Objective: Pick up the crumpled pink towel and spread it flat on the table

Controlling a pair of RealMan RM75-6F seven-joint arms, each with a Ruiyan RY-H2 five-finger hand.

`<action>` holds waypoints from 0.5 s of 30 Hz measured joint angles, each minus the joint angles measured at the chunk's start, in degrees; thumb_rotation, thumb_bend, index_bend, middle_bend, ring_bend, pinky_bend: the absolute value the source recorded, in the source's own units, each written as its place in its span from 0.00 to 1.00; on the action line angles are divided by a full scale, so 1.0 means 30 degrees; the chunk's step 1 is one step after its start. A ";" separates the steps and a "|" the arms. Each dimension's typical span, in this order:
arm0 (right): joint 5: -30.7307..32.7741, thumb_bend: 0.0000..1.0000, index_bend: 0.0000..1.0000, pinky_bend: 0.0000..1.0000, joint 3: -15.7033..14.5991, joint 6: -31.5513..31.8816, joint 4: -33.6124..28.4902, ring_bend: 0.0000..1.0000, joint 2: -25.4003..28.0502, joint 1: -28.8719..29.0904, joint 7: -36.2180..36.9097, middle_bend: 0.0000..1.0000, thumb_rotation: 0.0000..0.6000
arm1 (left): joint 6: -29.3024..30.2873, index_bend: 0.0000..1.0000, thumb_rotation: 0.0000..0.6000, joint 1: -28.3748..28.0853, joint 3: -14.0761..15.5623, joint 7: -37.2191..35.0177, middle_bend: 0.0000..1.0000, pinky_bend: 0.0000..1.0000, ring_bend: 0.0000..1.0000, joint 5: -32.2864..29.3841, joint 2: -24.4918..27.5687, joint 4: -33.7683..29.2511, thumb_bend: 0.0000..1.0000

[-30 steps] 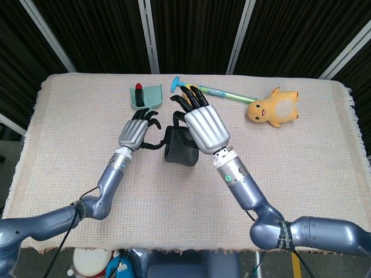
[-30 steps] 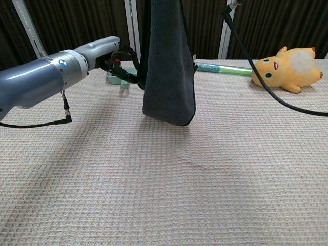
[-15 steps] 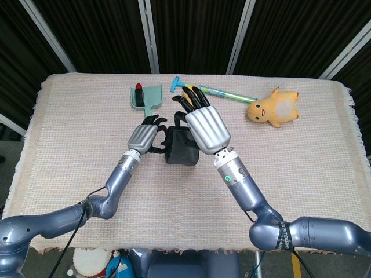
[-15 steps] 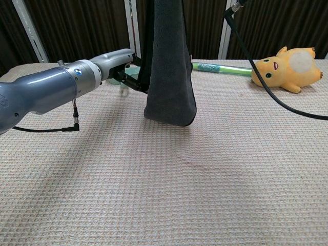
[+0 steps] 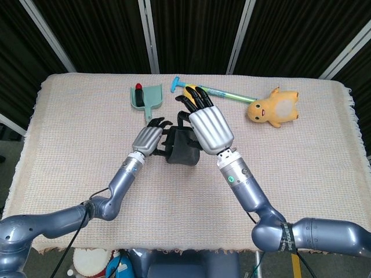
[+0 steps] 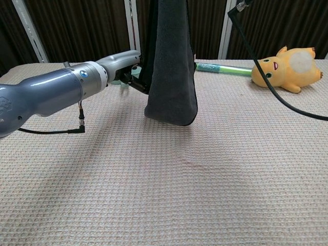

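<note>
The table (image 5: 69, 174) is covered by a beige waffle-weave cloth (image 6: 205, 184) with a fringe along its edges. Just beyond the left hand (image 5: 148, 139) lies a green dustpan (image 5: 146, 96) with a small red-topped item (image 5: 139, 87) in it. Past the fingertips of the right hand (image 5: 210, 126) lies a long green stick-like toy (image 5: 217, 91), with a yellow plush toy (image 5: 273, 108) farther off to that hand's right.
</note>
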 measured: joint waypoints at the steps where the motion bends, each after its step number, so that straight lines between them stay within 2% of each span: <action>1: -0.0006 0.50 0.61 0.07 -0.0020 0.0009 -0.0009 0.03 0.0023 -0.0019 0.0031 0.22 1.00 | 0.0030 0.58 1.00 0.0012 0.0043 0.0036 0.16 0.04 0.00 0.0001 0.0016 -0.0028 0.37; 15: -0.0037 0.50 0.61 0.07 -0.0182 0.0151 -0.0107 0.03 0.0560 -0.0450 0.0632 0.22 1.00 | 0.0540 0.60 1.00 0.0360 0.0321 0.0382 0.17 0.04 0.00 -0.0067 0.0903 -0.0713 0.39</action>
